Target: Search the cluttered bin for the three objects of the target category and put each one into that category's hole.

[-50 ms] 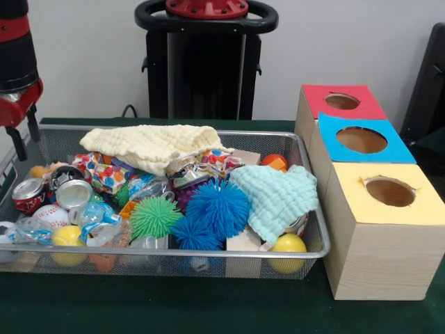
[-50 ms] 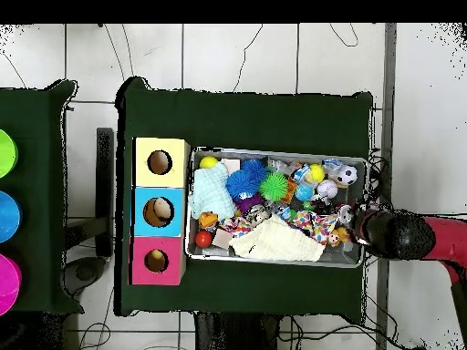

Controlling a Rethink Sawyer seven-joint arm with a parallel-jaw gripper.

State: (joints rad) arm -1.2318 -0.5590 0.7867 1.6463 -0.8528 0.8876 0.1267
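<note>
Spiky balls, two blue [image 1: 217, 206] and one green [image 1: 154, 216], sit mid-bin [image 1: 306, 252], hemmed by cloths and cans. We see the tool [image 1: 21, 136] at the bin's end, its grip unclear.

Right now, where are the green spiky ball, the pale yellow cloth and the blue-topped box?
green spiky ball [image 1: 154, 216], front view, its middle
pale yellow cloth [image 1: 149, 145], front view, its centre
blue-topped box [image 1: 396, 147], front view, its top's right side

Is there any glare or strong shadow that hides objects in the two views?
Front view: soft, even light; only a faint shine on the soda can; the holes of the yellow box are shadowed inside. Overhead view: the wire bin is evenly lit, without glare.
</note>
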